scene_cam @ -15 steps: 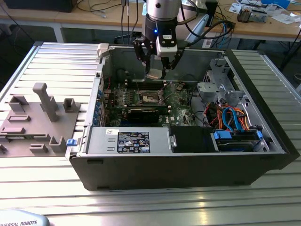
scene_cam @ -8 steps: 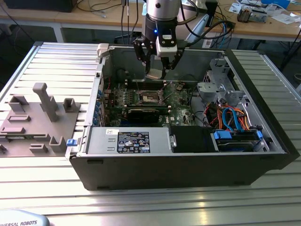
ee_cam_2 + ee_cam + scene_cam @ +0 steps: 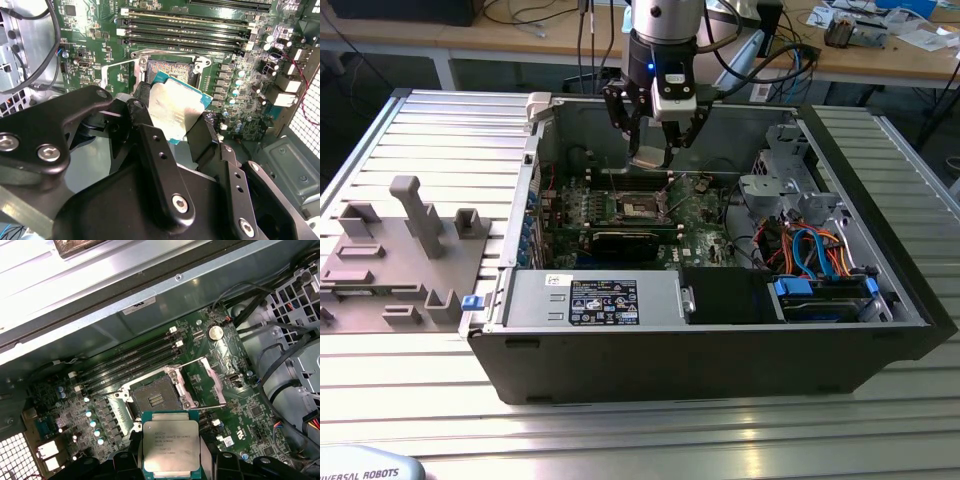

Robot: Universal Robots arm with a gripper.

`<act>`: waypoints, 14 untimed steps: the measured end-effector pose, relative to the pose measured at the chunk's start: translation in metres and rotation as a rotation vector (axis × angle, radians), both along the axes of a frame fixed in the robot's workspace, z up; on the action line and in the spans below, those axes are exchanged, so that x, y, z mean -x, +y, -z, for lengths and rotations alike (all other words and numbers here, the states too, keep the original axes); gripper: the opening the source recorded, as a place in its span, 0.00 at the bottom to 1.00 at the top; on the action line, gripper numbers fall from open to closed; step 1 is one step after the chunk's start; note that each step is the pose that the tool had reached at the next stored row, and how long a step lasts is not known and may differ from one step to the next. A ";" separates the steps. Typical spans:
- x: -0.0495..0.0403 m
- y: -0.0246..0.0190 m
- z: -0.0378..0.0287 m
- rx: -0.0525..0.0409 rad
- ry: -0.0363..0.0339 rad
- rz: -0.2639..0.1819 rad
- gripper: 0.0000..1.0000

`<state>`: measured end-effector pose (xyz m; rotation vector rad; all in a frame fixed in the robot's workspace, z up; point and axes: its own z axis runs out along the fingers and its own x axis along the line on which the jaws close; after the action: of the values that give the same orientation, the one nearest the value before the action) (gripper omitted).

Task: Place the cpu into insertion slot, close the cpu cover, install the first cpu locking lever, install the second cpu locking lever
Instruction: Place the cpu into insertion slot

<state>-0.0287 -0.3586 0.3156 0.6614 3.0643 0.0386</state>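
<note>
End effector (image 3: 173,119) grips cpu (image 3: 171,447) above open insertion slot (image 3: 154,399)

- In the second wrist view, we found the gripper's (image 3: 174,112) black fingers (image 3: 200,142) covering two edges of the cpu (image 3: 177,107), which itself hid much of the insertion slot (image 3: 172,67).
- In the first wrist view, the picture's edge cut off one side of the cpu.
- In the exterior view, we saw the arm (image 3: 665,20) cut off above, and the slot was too small to make out.

insertion slot (image 3: 155,399) uncovered, cpu cover (image 3: 211,380) open alongside
</note>
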 end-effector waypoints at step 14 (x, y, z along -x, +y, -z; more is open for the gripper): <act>0.0000 0.0000 0.0002 0.0014 0.0000 0.007 0.54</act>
<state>-0.0287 -0.3586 0.3154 0.6717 3.0618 0.0365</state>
